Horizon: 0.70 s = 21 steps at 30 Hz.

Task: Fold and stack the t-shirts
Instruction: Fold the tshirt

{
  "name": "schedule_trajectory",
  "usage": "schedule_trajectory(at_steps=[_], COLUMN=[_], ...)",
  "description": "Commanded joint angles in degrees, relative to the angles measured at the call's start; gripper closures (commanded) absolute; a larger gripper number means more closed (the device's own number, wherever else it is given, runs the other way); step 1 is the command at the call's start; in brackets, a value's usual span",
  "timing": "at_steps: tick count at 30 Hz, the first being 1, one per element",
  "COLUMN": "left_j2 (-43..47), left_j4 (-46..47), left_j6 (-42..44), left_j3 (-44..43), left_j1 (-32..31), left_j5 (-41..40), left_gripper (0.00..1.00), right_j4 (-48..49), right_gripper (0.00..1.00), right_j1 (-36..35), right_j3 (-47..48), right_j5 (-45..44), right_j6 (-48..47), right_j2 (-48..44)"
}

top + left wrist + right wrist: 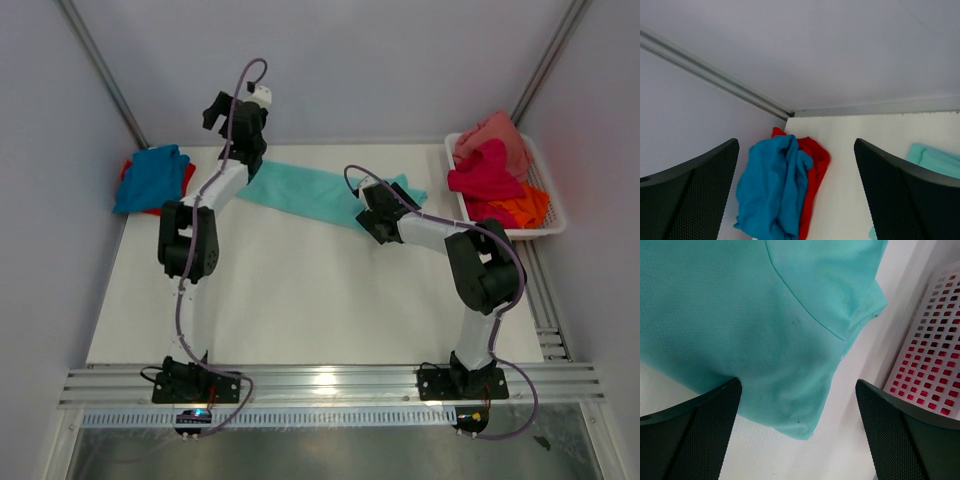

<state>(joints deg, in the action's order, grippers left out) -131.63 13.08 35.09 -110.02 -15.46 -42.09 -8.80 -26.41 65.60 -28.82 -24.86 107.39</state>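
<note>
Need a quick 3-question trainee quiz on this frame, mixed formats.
1. True or false: the right gripper is shut on the mint-teal t-shirt.
2. Which colour tee lies on the red t-shirt in the far-left corner? A blue, B orange, C salmon.
3. Fill in: the magenta t-shirt sits in the white ___.
Key: 1 false, it is open above the cloth; 2 A, the blue t-shirt; 3 basket.
</note>
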Motion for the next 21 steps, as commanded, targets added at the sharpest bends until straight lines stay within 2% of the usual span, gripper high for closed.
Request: schedule_trajectory(at_steps=[1, 3, 4, 6, 7, 11, 13, 14, 17, 21], left_j2=[9.36, 12.78, 13.68, 16.13, 17.1, 21.94, 23.08, 23.09, 21.95, 19.14], left_j4=[-4.16, -11.29, -18.89, -25.62, -30.35, -31.54, -32.24, -32.68, -36.1, -37.34], left_j6=[-5.72, -11.78, -13.8, -19.24, -20.31, -21.29, -20.5, -20.85, -21.55, -22.0], left_j3=[1.56, 1.47, 1.65, 2.35, 4.18, 14.37, 17.8, 18.52, 18.44, 17.29], left_j1=[0.52, 0.78, 0.87, 1.05, 1.05, 1.14, 1.31, 1.57, 3.33, 5.44], left_j5=[3.31, 6.74, 11.19, 16.31, 22.51, 33.61, 36.71, 41.42, 48.22, 50.87], left_gripper=[0.01, 0.01, 0.01, 0.01, 0.01, 0.01, 0.01, 0.01, 0.01, 0.01], right_j4=[3.96, 4.05, 4.05, 4.14, 4.4, 4.23, 4.49, 4.49, 2.83, -1.83], right_gripper=[0.01, 0.01, 0.01, 0.01, 0.01, 0.01, 0.01, 0.01, 0.01, 0.01], right_j1=[-0.3, -0.3, -0.3, -0.3, -0.22, -0.3, -0.3, -0.3, -0.22, -0.22], right_j3=[0.84, 0.84, 0.93, 1.02, 1.02, 0.84, 0.84, 0.93, 2.16, 6.8], right_j5=[-1.33, -1.85, -2.03, -2.47, -2.56, -3.0, -4.31, -4.84, -6.51, -6.69], right_j6=[0.08, -0.36, -0.28, -0.36, -0.19, -0.1, -0.1, -0.1, 0.51, 2.97], right_j2=[-0.08, -0.08, 0.01, 0.36, 0.36, 0.71, 0.8, 0.8, -0.25, -2.98])
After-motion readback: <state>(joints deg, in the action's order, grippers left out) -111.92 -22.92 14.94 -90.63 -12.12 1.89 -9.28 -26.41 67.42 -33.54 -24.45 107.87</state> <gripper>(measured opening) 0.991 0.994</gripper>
